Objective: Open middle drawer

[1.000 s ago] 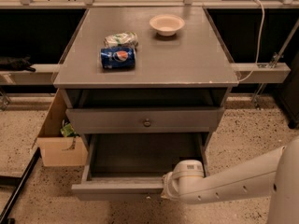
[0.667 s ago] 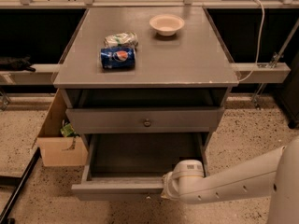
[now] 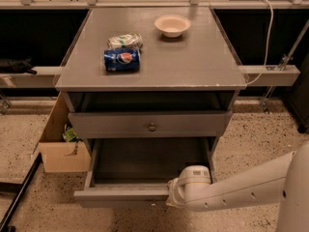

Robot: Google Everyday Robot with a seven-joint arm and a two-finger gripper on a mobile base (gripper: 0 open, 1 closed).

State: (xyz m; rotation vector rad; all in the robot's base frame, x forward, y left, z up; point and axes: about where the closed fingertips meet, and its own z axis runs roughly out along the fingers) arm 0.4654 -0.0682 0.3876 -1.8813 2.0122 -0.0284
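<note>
Gripper point(image 3: 170, 197) sits low against the front of the pulled-out bottom drawer point(image 3: 120, 193); whether it's clamped on, I cannot tell. Middle drawer point(image 3: 111, 124) sits closed just above, its knob point(image 3: 152, 127) free, under the bench point(image 3: 193, 62) carrying a can point(image 3: 121, 60) and a bowl point(image 3: 172, 25).

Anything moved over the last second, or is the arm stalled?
The arm barely moved; whether the gripper's fingers did, I cannot tell. The end effector remains at the front of the pulled-out lowest drawer; the middle drawer, Pepsi can and bowl sit as before.
</note>
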